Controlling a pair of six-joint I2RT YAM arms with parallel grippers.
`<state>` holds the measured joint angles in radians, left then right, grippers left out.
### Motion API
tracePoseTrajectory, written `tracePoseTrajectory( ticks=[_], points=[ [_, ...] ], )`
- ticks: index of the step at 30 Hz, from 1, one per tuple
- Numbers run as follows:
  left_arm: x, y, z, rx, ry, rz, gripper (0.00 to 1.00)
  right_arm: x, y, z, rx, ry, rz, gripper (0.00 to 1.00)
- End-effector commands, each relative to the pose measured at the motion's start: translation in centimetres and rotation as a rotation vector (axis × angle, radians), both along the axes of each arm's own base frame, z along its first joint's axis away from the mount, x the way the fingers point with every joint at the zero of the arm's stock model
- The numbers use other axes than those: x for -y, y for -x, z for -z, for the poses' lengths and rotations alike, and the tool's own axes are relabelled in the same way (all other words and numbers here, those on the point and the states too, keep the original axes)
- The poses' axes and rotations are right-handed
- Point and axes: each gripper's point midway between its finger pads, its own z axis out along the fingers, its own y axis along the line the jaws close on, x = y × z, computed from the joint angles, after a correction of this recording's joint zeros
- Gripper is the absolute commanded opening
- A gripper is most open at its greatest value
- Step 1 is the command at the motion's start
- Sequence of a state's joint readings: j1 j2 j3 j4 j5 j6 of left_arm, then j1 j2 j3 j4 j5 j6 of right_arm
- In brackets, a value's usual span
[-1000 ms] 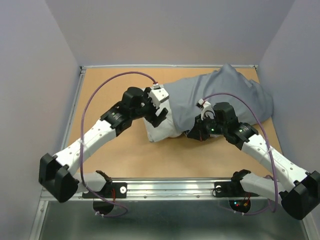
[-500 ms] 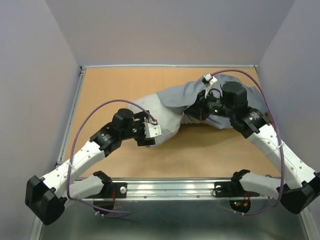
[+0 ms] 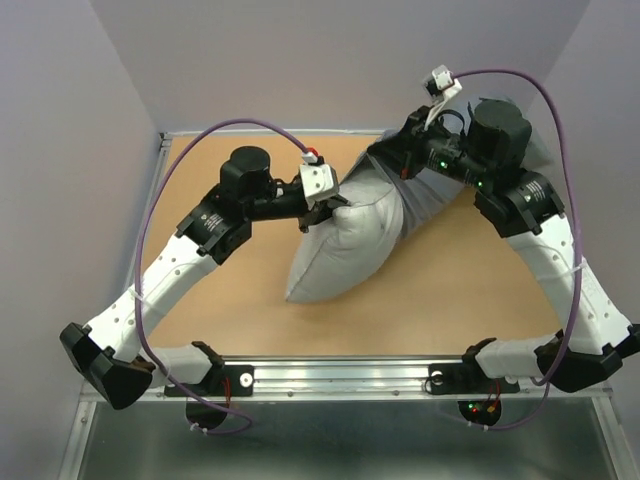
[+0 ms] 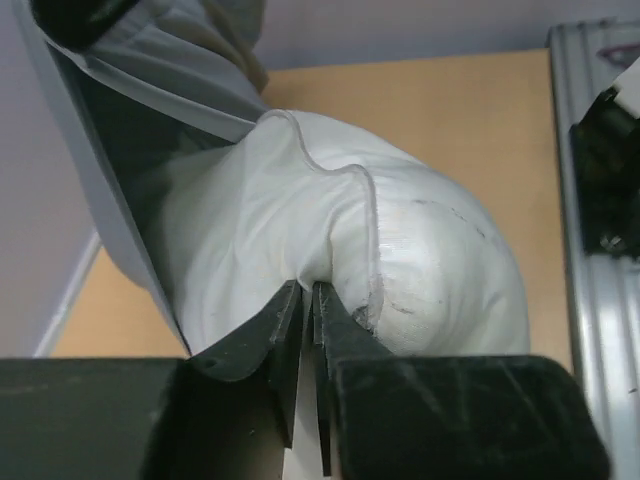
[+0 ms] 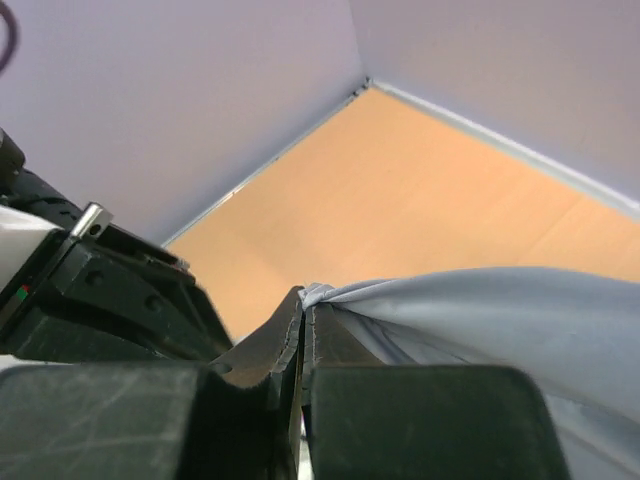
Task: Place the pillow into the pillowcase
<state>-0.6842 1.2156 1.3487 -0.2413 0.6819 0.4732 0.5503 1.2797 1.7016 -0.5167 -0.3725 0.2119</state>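
Observation:
The plump off-white pillow (image 3: 345,250) hangs slanted over the middle of the table, its upper end inside the blue-grey pillowcase (image 3: 425,195). My left gripper (image 3: 330,208) is shut on a fold of the pillow's top left edge. In the left wrist view the pinched pillow (image 4: 420,250) bulges right behind the left gripper (image 4: 308,292), and the open mouth of the pillowcase (image 4: 150,60) hangs at the upper left. My right gripper (image 3: 397,160) is raised at the back and shut on the pillowcase's edge. The right wrist view shows the right gripper (image 5: 306,300) and the bunched pillowcase (image 5: 500,310).
The tan table top (image 3: 220,300) is closed in by lilac walls on three sides. A metal rail (image 3: 340,375) with both arm bases runs along the near edge. Purple cables loop over both arms.
My left gripper moved from the pillow's near corner up to its top edge and shut on it. The right gripper lifted the pillowcase up and toward the back wall, stretching it.

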Motion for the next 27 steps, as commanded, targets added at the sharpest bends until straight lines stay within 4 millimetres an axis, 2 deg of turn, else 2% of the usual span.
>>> tracePoseTrajectory(
  ticks=[1,2,3,4,5,6,8,9,11,12,14,15,16,17,18,19,20,21,22,23,24,26,27],
  points=[
    [0.5,0.7,1.3,-0.352,0.101,-0.015,0.11,-0.7,0.5,-7.7,0.305,-0.081,-0.055,0.01],
    [0.2,0.0,1.6,-0.371,0.122,-0.043,0.09,-1.8,-1.1,-5.0,0.274,-0.048,-0.067,0.00],
    [-0.3,-0.9,2.5,-0.414,0.127,-0.088,0.08,-2.4,-1.9,-3.3,0.257,-0.030,-0.073,0.01],
    [-1.3,-2.0,4.5,-0.462,0.117,-0.149,0.07,-2.9,-2.7,-1.9,0.237,-0.020,-0.076,0.01],
    [-3.3,-4.1,4.9,-0.510,0.150,-0.251,0.08,-3.6,-3.4,-0.8,0.234,-0.014,-0.090,0.00],
    [-5.1,-5.6,6.2,-0.542,0.159,-0.340,0.19,-4.6,-4.9,2.6,0.175,0.024,-0.099,0.01],
    [-8.2,-7.8,6.5,-0.577,0.203,-0.463,0.35,-5.5,-6.8,5.7,0.103,0.035,-0.080,0.00],
    [-11.1,-9.4,6.2,-0.577,0.230,-0.536,0.51,-6.5,-8.3,8.2,0.053,0.048,-0.078,0.01],
    [-13.2,-10.2,5.6,-0.547,0.228,-0.585,0.61,-7.5,-9.4,10.3,-0.005,0.031,-0.079,0.01],
    [-14.5,-10.6,5.1,-0.500,0.197,-0.616,0.67,-8.1,-10.2,10.6,0.003,0.008,-0.078,0.01],
    [-15.4,-10.0,5.0,-0.440,0.129,-0.614,0.72,-9.6,-11.6,11.9,-0.035,-0.026,-0.088,0.02],
    [-15.5,-9.7,4.5,-0.409,0.108,-0.599,0.77,-10.0,-12.0,11.7,-0.042,-0.038,-0.091,0.12],
    [-15.4,-8.9,4.3,-0.393,0.093,-0.577,0.91,-10.5,-12.4,11.0,-0.053,-0.061,-0.098,0.16],
    [-15.2,-8.1,4.8,-0.395,0.067,-0.558,0.98,-10.6,-12.5,10.2,-0.043,-0.072,-0.102,0.23],
    [-15.2,-7.9,5.1,-0.379,0.046,-0.567,0.99,-10.6,-12.4,9.6,-0.034,-0.081,-0.099,0.34],
    [-15.2,-7.7,6.4,-0.369,0.004,-0.572,0.99,-10.3,-12.3,8.6,-0.025,-0.096,-0.089,0.57],
    [-14.6,-6.9,7.0,-0.363,-0.021,-0.548,0.99,-9.7,-12.0,7.1,0.001,-0.108,-0.067,0.62],
    [-14.4,-6.7,7.6,-0.356,-0.039,-0.543,0.99,-9.3,-11.7,6.7,0.009,-0.100,-0.057,0.64],
    [-14.3,-6.5,9.0,-0.370,-0.058,-0.553,0.99,-8.8,-11.5,6.4,0.024,-0.090,-0.044,0.64],
    [-14.1,-6.3,9.3,-0.365,-0.061,-0.556,0.99,-8.4,-11.6,6.2,0.042,-0.081,-0.026,0.62],
    [-13.6,-6.3,10.3,-0.358,-0.069,-0.553,0.99,-7.6,-11.6,7.7,0.034,-0.013,0.005,0.57],
    [-12.9,-6.6,10.9,-0.340,-0.072,-0.577,0.99,-6.7,-12.1,10.2,0.034,0.094,0.035,0.53],
    [-12.7,-6.7,11.8,-0.346,-0.085,-0.602,0.99,-6.8,-12.3,11.6,0.026,0.140,0.030,0.50]
  ],
)
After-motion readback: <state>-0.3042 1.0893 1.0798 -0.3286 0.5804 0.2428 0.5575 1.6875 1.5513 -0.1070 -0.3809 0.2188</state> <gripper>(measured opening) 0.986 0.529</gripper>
